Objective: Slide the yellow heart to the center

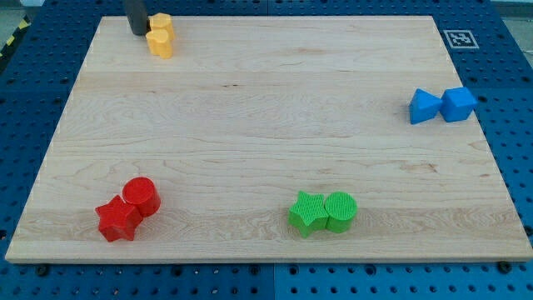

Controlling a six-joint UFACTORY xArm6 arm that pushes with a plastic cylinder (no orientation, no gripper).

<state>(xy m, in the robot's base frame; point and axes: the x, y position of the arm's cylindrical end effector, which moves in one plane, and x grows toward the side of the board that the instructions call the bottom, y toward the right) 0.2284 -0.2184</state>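
My tip (138,32) stands at the surface's (266,100) top-left, just left of the yellow heart (161,35) — seemingly touching, and set on the far side from the centre so a push should carry it inward. No jaws here — only a rod, holding nothing.

Four pairs of blocks near the board's (266,100) edges

My tip (138,32) sits at the view's top left, touching the heart (161,34)'s left side; a triangle (424,107) and cube (458,103) touch at right; star (117,220) with cylinder (142,197) at bottom left; second star (308,213) and cylinder (340,210) at bottom centre.
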